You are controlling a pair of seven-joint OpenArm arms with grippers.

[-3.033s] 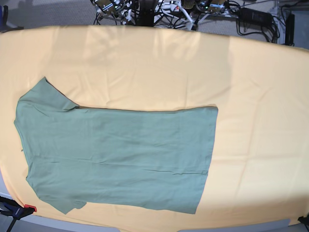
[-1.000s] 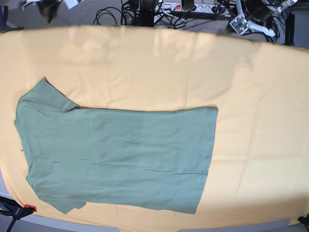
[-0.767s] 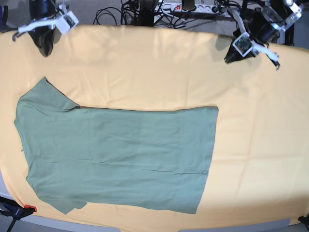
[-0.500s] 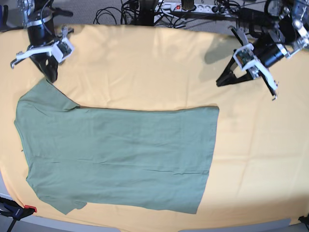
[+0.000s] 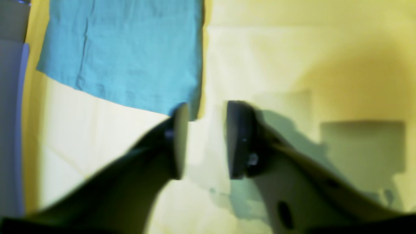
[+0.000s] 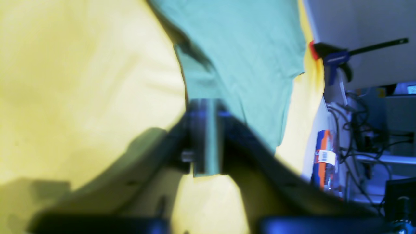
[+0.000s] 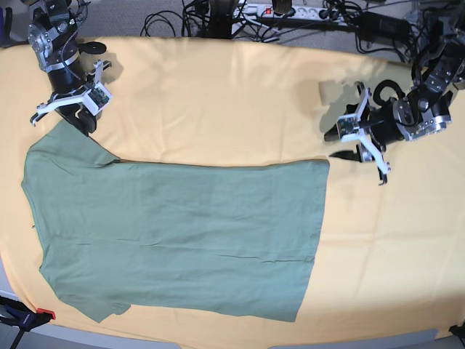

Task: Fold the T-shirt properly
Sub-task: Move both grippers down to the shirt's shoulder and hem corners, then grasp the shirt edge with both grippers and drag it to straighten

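The sage-green T-shirt (image 7: 174, 233) lies flat on the orange-yellow table cloth (image 7: 232, 94), neck end to the left and hem to the right. My left gripper (image 7: 333, 145) hovers just right of the hem's far corner with its jaws open. In the left wrist view that gripper (image 5: 203, 110) is empty, and the T-shirt (image 5: 130, 52) corner lies at its left fingertip. My right gripper (image 7: 78, 125) sits at the tip of the far sleeve. In the blurred right wrist view this gripper (image 6: 206, 104) has its jaws a little apart, over the T-shirt's sleeve.
Cables and a power strip (image 7: 283, 11) lie behind the table's far edge. A red-and-blue clamp (image 7: 25, 316) grips the near left corner; the clamp (image 6: 331, 58) also shows in the right wrist view, above an orange-labelled bottle (image 6: 323, 156).
Both arms rose and moved in from the far edge over the cloth: the left gripper moved to the hem corner, the right to the sleeve tip. Both jaws have opened. The T-shirt has not moved.
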